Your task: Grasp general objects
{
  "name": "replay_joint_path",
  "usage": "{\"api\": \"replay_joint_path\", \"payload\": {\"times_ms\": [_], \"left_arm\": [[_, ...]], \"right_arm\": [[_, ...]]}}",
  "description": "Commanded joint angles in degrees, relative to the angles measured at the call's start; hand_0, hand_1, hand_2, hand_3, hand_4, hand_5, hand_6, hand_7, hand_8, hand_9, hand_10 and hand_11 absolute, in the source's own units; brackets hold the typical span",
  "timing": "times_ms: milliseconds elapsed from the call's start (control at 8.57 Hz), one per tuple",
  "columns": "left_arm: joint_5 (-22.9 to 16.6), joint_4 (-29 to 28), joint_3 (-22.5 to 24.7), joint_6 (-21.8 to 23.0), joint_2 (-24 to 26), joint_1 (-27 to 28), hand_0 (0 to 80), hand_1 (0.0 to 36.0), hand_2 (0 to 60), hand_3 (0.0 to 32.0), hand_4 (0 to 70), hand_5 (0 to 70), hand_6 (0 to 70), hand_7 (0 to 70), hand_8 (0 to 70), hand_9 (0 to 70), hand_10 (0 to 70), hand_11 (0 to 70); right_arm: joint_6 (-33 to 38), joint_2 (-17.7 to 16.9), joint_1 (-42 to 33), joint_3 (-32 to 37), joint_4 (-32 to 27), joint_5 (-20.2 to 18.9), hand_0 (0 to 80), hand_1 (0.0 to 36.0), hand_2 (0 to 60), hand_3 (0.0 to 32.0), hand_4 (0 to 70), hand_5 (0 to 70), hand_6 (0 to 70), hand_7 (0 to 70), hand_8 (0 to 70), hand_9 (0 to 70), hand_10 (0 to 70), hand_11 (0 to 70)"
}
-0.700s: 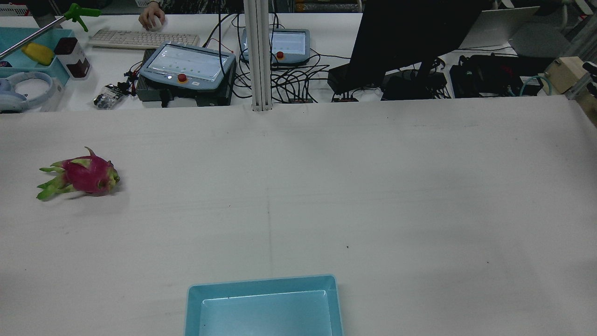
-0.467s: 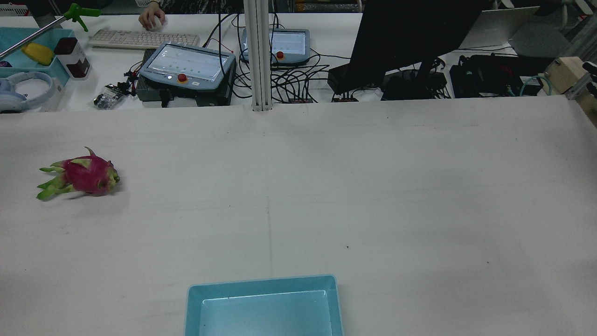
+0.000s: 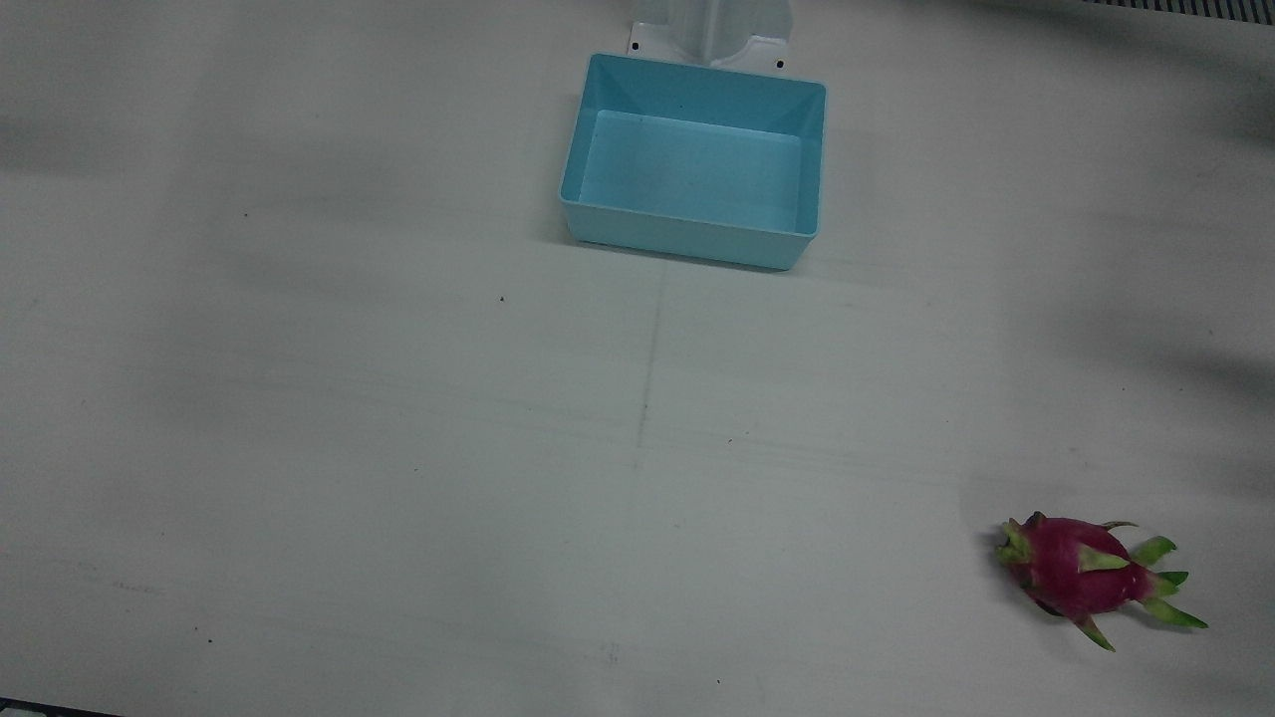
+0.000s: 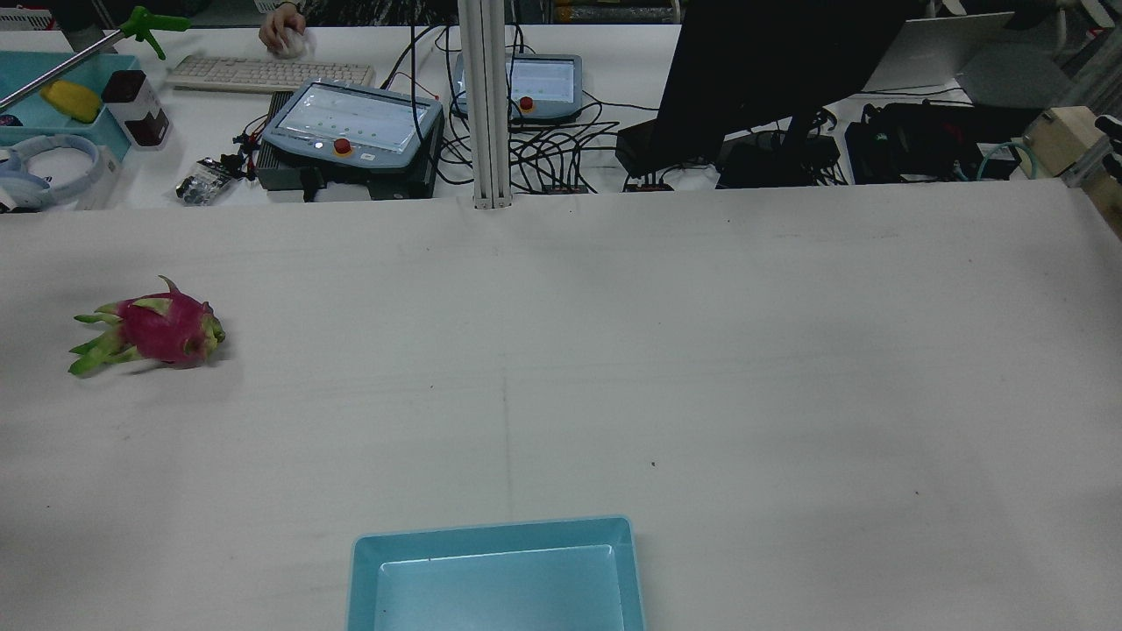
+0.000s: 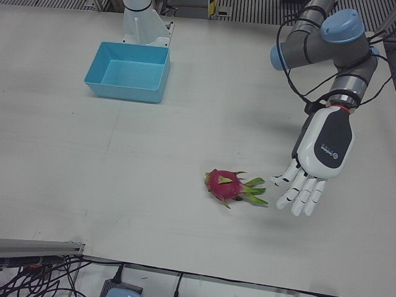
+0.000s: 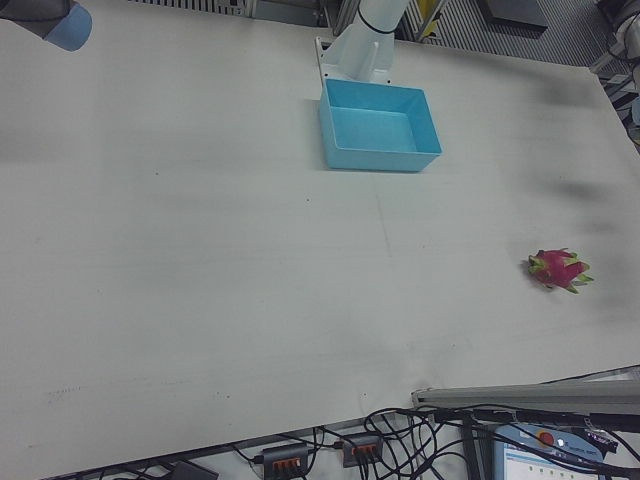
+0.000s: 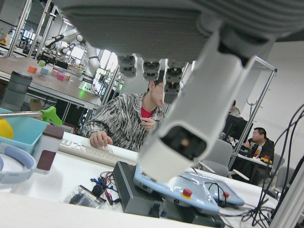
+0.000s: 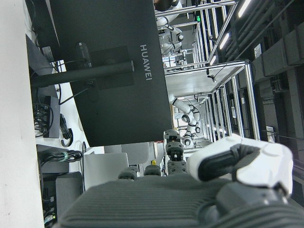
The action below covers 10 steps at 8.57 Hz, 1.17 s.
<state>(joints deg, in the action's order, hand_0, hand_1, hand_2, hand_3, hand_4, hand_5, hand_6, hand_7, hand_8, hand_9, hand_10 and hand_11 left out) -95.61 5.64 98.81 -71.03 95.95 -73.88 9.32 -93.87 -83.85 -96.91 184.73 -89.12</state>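
Magenta-skinned, green-scaled dragon fruit (image 5: 230, 187) lies on its side on the white worktop (image 3: 398, 448), out on the half before the robot's left arm and well apart from the light blue rectangular plastic bin (image 3: 693, 159), which sits near the arms' pedestals. Nothing stands on the bare surface between fruit and bin. The white and grey left hand (image 5: 315, 162) hangs palm-down just beside the fruit's leafy green tips, not touching it, its fingers (image 5: 302, 195) spread apart and pointing nearly level, holding nothing. The right hand (image 8: 199, 190) shows only in its own camera, where its fingers look loosely extended with nothing between them; it faces a black monitor on a stand (image 8: 109, 71). Beyond the worktop's far edge, in the rear view, sit two grey teach pendants with red stop buttons (image 4: 355, 123), a tangle of black cables (image 4: 561, 149), a white keyboard (image 4: 263, 74) with a person's hand (image 4: 280, 35) at a mouse, and white headphones (image 4: 44, 171).
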Motion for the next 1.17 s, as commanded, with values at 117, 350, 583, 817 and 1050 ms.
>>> {"api": "replay_joint_path", "payload": {"times_ms": [117, 350, 583, 817, 1050], "left_arm": [[-0.01, 3.50, -0.46, -3.24, 2.05, 7.15, 47.4, 25.6, 56.2, 0.0, 1.9, 26.1, 3.0, 2.1, 1.5, 0.0, 0.0, 0.0], [0.08, 4.55, -0.73, -7.69, 2.40, 8.66, 45.3, 15.1, 25.4, 0.0, 0.0, 22.7, 0.4, 0.0, 0.0, 0.0, 0.0, 0.0], [0.08, 5.35, -2.30, -8.33, 4.06, 9.18, 44.3, 14.5, 22.2, 0.6, 0.0, 19.7, 0.0, 0.0, 0.0, 0.0, 0.0, 0.0], [0.34, 6.74, -3.80, -8.33, 5.56, 13.30, 45.9, 21.7, 43.3, 2.2, 0.0, 14.4, 0.0, 0.0, 0.0, 0.0, 0.0, 0.0], [0.52, 6.75, -3.80, -8.33, 5.57, 13.32, 40.9, 10.4, 11.0, 3.2, 0.0, 12.9, 0.0, 0.0, 0.0, 0.0, 0.0, 0.0]], "right_arm": [[0.00, 0.00, 0.00, -0.03, 0.02, 0.00, 0.0, 0.0, 0.0, 0.0, 0.0, 0.0, 0.0, 0.0, 0.0, 0.0, 0.0, 0.0], [0.00, 0.00, -0.09, -0.03, 0.02, 0.00, 0.0, 0.0, 0.0, 0.0, 0.0, 0.0, 0.0, 0.0, 0.0, 0.0, 0.0, 0.0], [0.00, 0.00, 0.00, -0.03, 0.02, 0.00, 0.0, 0.0, 0.0, 0.0, 0.0, 0.0, 0.0, 0.0, 0.0, 0.0, 0.0, 0.0], [0.00, 0.00, 0.00, -0.03, 0.02, 0.00, 0.0, 0.0, 0.0, 0.0, 0.0, 0.0, 0.0, 0.0, 0.0, 0.0, 0.0, 0.0], [0.00, 0.00, -0.09, -0.12, 0.02, 0.00, 0.0, 0.0, 0.0, 0.0, 0.0, 0.0, 0.0, 0.0, 0.0, 0.0, 0.0, 0.0]]}}
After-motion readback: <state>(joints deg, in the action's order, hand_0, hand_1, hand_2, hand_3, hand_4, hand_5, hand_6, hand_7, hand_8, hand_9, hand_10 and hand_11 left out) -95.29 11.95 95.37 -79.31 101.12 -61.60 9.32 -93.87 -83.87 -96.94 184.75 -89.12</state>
